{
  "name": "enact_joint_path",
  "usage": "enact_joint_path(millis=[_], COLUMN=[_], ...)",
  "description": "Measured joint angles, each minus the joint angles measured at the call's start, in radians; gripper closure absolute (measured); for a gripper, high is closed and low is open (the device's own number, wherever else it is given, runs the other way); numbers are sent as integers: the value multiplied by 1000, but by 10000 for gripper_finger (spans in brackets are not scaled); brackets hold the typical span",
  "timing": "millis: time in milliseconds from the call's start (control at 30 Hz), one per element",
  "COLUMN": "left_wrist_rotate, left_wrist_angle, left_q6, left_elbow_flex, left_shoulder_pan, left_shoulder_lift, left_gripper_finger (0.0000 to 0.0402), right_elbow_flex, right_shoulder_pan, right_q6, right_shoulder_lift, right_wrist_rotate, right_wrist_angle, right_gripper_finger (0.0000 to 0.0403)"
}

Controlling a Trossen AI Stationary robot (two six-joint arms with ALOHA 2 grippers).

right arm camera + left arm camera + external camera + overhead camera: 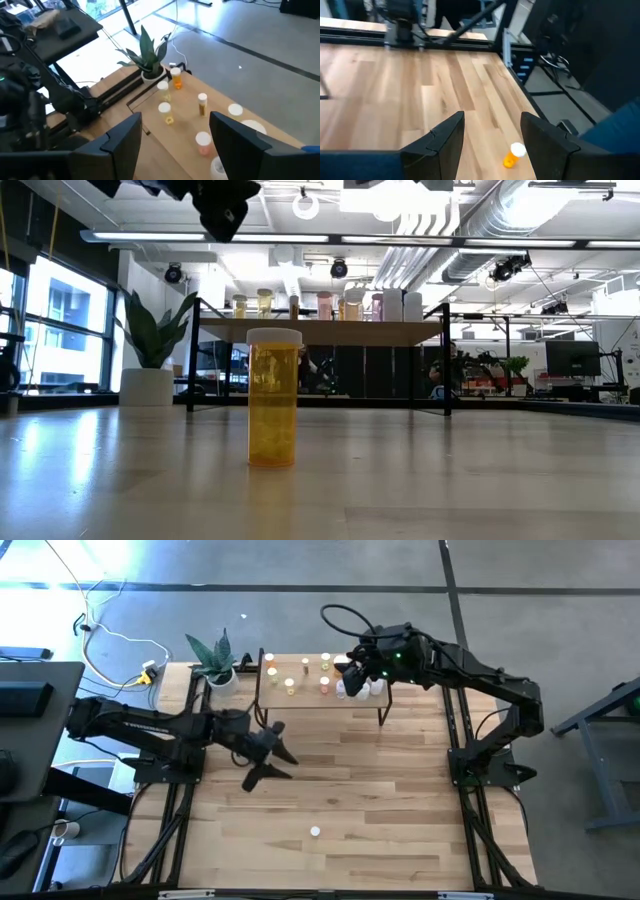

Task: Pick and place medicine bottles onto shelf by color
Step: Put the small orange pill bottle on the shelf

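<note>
An orange medicine bottle with a white cap (pixel 315 832) stands upright on its base on the tabletop near the front edge; it also shows in the low view (pixel 273 400). My left gripper (pixel 272 768) hangs open and empty above the table's middle, and the bottle (pixel 514 155) shows far below between its fingers. The light wood shelf (pixel 300 698) stands at the far edge with several small bottles on it: white, yellow, orange and pink (pixel 203 142). My right gripper (pixel 350 680) is open and empty above the shelf's right end (pixel 175 150).
A potted green plant (pixel 215 660) stands at the shelf's left end. Bare tabletop (pixel 400 800) lies between the shelf and the lone bottle. The arm bases stand at the table's left and right edges.
</note>
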State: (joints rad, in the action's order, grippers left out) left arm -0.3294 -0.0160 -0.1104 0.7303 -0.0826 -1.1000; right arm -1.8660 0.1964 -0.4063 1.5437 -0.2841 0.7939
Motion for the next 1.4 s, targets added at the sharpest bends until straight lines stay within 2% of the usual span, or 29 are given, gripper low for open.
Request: enact_joint_path(millis=[267, 567, 800, 1033, 1400], left_wrist_rotate=[36, 146, 255, 321, 326], left_wrist_angle=[-8, -21, -116, -242, -434], left_q6=[26, 26, 19, 10, -36], left_elbow_flex=[0, 0, 0, 0, 0], left_shoulder_pan=[87, 209, 307, 359, 373], left_shoulder_lift=[-63, -148, -242, -374, -553], left_gripper_finger=[216, 216, 216, 216, 216], right_elbow_flex=[0, 0, 0, 0, 0], right_shoulder_pan=[0, 0, 0, 0, 0], right_q6=[4, 4, 4, 14, 22], right_shoulder_lift=[0, 0, 0, 0, 0], right_wrist_rotate=[-1, -1, -1, -1, -1], right_wrist_angle=[40, 115, 152, 152, 153], right_gripper_finger=[179, 179, 179, 179, 179])
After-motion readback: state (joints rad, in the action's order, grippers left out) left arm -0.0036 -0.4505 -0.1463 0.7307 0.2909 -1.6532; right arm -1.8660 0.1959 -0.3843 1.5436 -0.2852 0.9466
